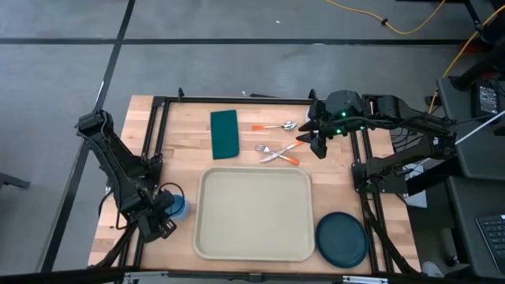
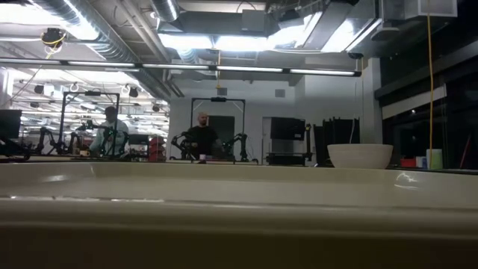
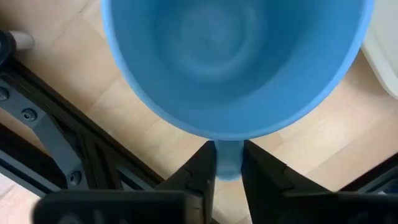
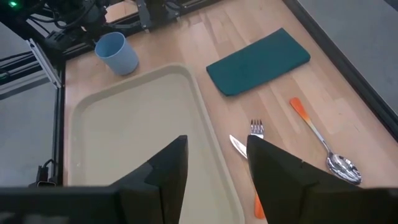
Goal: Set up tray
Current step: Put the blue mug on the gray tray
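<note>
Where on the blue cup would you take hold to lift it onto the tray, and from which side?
Grip the blue cup by its handle, coming from the side away from the tray, where the left gripper already has its jaws across the handle. The cup stands upright with its mouth open, and the thin handle fits between the jaws.

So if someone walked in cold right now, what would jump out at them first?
The big empty cream tray at the table's centre. Next, the left gripper at the tray's left, closed on the handle of a blue cup. The right gripper hangs open over the orange-handled fork and knife behind the tray.
</note>
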Controlling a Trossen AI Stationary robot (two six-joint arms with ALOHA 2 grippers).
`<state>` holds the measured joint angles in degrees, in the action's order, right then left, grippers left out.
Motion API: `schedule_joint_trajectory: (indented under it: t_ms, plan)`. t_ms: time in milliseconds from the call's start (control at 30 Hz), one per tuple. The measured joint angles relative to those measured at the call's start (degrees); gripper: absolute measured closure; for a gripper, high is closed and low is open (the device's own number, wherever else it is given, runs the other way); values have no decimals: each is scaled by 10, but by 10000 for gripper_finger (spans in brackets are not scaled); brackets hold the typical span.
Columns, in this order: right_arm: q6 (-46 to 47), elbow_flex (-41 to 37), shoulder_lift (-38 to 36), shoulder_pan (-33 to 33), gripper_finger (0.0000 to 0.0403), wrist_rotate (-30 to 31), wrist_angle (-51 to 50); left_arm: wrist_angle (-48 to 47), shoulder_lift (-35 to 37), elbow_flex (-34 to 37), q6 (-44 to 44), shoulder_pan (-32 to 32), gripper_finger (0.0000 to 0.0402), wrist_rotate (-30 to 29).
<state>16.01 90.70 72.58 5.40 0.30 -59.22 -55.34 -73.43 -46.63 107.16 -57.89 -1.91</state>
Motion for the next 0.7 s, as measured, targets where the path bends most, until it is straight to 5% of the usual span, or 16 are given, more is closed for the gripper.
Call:
schedule_joint_trajectory:
  t_ms: [700]
  plan:
    - [-16,0,0,0,233,0,3,-25,41,-19,-4,7,363,-11]
